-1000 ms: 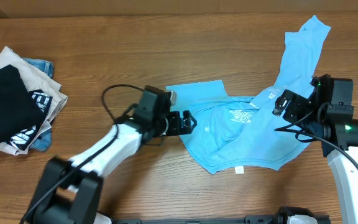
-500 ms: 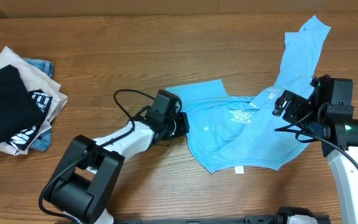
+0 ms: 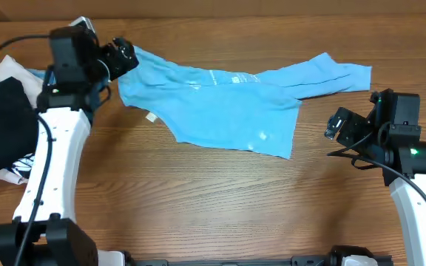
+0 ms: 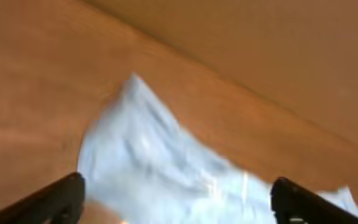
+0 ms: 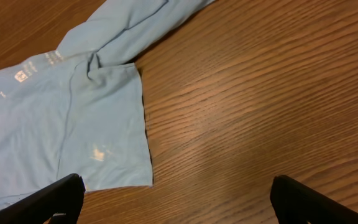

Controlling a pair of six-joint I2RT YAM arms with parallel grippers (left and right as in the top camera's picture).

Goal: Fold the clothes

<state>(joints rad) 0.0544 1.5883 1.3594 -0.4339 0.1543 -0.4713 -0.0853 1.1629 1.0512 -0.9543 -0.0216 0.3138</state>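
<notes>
Nothing is legible: white print on the T-shirt (image 3: 220,107) between left jaws and right jaws, and on the black garment (image 3: 2,125) beside the left jaws, is blurred.

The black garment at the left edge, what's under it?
Beige fabric pokes out past the black garment's far edge and near its lower corner, so it lies on a folded pile. How many pieces are beneath is hidden by the garment and the left arm.

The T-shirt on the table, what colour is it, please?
The T-shirt is light sky blue, best seen overhead.
</notes>
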